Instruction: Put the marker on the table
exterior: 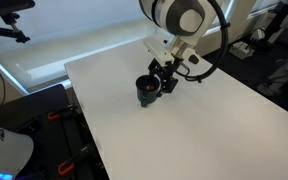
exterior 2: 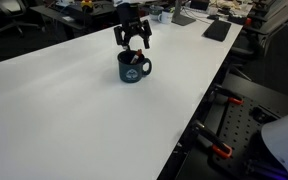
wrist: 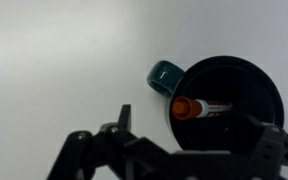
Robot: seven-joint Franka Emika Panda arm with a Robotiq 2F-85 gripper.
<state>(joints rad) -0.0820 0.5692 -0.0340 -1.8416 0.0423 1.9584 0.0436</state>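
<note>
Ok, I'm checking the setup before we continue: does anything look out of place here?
Only the marker: it sits inside the dark cup rather than on the table. The cup stands upright, and nothing looks spilled or damaged.

- The white arm (exterior: 180,14) comes in from the upper edge in an exterior view and bends downward.
- At its end the black hand (exterior 2: 132,40) hangs with the tips pointing down at a slant.
- The two fingers (exterior 2: 120,42) stand apart from each other; the jaws are spread and hold nothing.
- In the wrist view the dark frame of the hand fills the lower edge, and one fingertip (wrist: 124,112) rises clearly from it.
</note>
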